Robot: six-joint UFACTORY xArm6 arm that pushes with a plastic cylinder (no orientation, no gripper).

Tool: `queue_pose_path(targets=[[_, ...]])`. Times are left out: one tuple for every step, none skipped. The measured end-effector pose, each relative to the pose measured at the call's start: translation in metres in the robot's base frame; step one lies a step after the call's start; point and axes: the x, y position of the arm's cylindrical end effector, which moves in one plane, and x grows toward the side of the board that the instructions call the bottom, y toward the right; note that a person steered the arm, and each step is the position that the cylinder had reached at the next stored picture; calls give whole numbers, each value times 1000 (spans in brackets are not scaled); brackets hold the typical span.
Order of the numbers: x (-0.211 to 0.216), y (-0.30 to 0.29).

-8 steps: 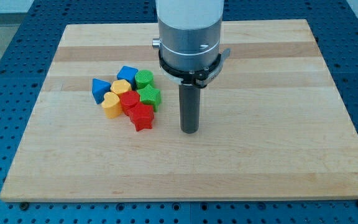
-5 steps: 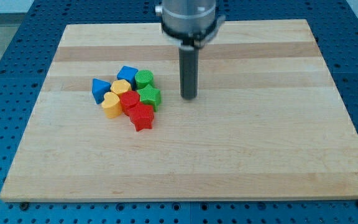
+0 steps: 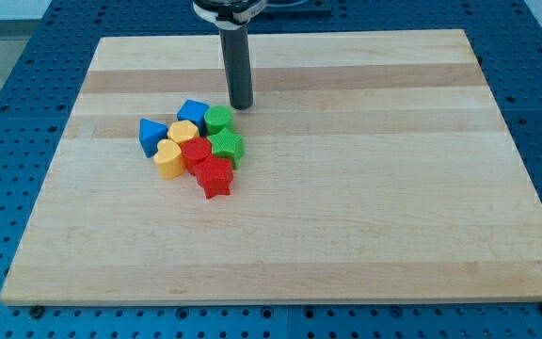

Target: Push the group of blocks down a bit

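Note:
A tight group of blocks lies left of the board's middle. It holds a blue triangle [image 3: 151,136], a blue block [image 3: 193,110], a yellow hexagon [image 3: 183,131], a yellow heart [image 3: 167,159], a green cylinder [image 3: 219,119], a green star [image 3: 226,146], a red block [image 3: 196,153] and a red star [image 3: 215,176]. My tip [image 3: 241,105] stands just above and right of the green cylinder, close to it but apart.
The wooden board [image 3: 365,188] lies on a blue perforated table [image 3: 7,85]. The arm's body enters from the view's top edge.
My tip has moved up and to the left, from right of the red star to just above the green cylinder. The blocks have not moved.

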Motion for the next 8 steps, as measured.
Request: queue_pose_path(targets=[[6, 0], [20, -4], [32, -11], [39, -19], [45, -24], [48, -27], [51, -30], [54, -34]])
